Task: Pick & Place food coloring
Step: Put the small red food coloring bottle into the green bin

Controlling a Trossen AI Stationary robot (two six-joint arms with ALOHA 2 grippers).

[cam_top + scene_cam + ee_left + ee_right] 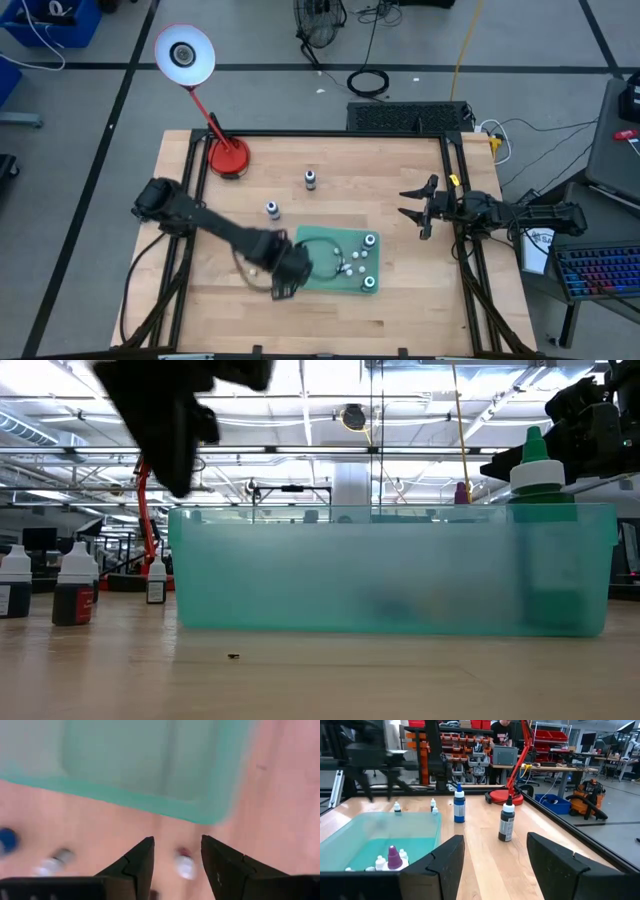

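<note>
The green tray (325, 245) lies at the table's near middle and holds several food coloring bottles (362, 257); one green-capped bottle (536, 470) stands higher than its wall. More bottles stand upright on the wood: two farther back (310, 180) (272, 209), and three left of the tray in the low view (75, 585). My left gripper (177, 840) hangs open above the table by the tray's left near corner (283, 287), pointing down. A white-capped bottle (185, 866) shows on the wood below the gap. My right gripper (495, 860) waits open and level at the table's right side (415, 205).
A red lamp base (228, 155) with its arm and white shade stands at the far left corner. Black frame rails run along the table's left and right edges (460, 190). Bare wood lies between the tray and the right arm.
</note>
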